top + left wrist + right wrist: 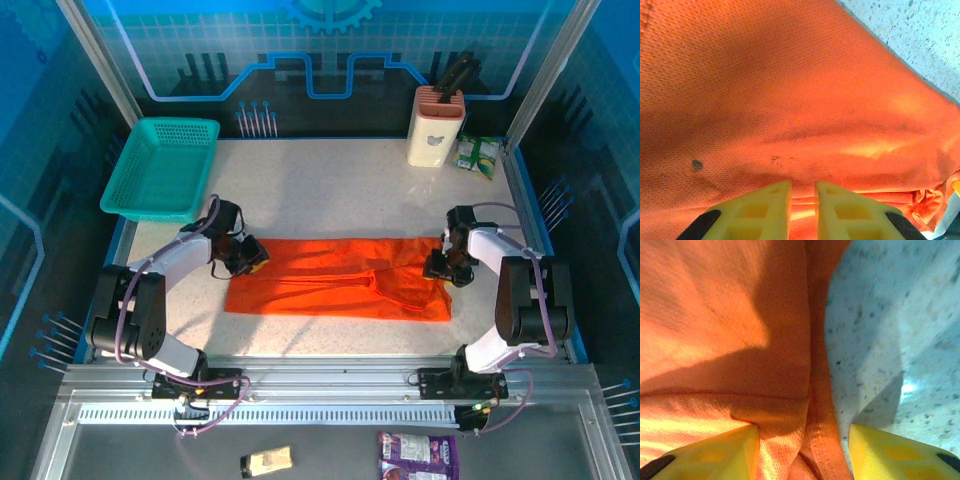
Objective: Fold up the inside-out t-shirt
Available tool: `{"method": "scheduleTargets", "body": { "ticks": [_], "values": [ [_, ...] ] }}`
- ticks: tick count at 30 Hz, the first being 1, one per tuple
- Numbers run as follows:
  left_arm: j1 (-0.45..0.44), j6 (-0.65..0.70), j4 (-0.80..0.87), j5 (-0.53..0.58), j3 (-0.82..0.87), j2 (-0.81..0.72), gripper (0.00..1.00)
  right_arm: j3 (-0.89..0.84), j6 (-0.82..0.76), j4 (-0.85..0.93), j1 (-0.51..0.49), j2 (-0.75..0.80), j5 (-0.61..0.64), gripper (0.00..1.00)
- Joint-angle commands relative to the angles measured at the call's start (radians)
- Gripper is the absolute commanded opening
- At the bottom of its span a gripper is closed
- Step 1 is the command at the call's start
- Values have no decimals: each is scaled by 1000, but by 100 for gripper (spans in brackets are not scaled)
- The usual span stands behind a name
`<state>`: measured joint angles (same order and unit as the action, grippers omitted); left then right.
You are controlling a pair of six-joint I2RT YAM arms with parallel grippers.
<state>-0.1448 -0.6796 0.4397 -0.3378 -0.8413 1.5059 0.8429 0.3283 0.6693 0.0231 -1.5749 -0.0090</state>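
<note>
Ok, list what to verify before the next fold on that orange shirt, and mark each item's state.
1. Left gripper pinching the t-shirt at its left end: not ok, fingers part open above the cloth.
2. Right gripper gripping the right end: not ok, jaws stand open astride the hem.
3. Shirt lying flat as a long band on the table: ok.
4. Teal basket apart from the shirt: ok.
5. Shirt turned right side out: cannot tell.
</note>
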Motion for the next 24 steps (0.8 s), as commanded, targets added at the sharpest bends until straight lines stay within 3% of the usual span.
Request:
{"method": "scheduleTargets", "body": {
  "ticks": [1, 11, 24],
  "values": [
    [2, -7, 31, -15, -9, -34, 20, -25, 15, 10, 14, -5, -52, 49],
    [3, -4, 39, -11, -6, -41, 20, -33, 23, 6, 14, 32, -55, 40],
    [4, -6, 44, -6, -7, -46, 21, -30, 26, 4, 14, 40, -53, 19]
  ]
}}
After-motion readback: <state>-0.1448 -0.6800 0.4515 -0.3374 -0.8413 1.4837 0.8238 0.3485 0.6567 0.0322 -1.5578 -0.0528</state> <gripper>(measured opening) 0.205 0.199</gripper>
